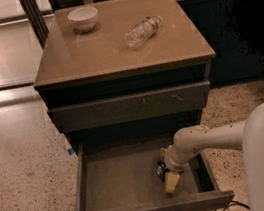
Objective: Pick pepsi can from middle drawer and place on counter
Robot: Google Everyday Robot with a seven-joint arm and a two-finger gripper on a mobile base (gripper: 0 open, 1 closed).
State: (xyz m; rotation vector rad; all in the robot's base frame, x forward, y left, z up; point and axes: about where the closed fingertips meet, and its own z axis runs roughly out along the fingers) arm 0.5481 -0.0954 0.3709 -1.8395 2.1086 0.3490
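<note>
Grasp step: gripper [169, 176] low in pulled-out drawer [120, 180], lower centre of frame, at can [160, 169] (whether it grips, cannot tell). Next: secure hold, lift to counter [106, 46] above.

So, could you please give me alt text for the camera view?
A robot arm reaches into the open middle drawer, its gripper low over the drawer floor beside a dark pepsi can. On the tan counter above, a white bowl stands and a clear water bottle lies on its side.
</note>
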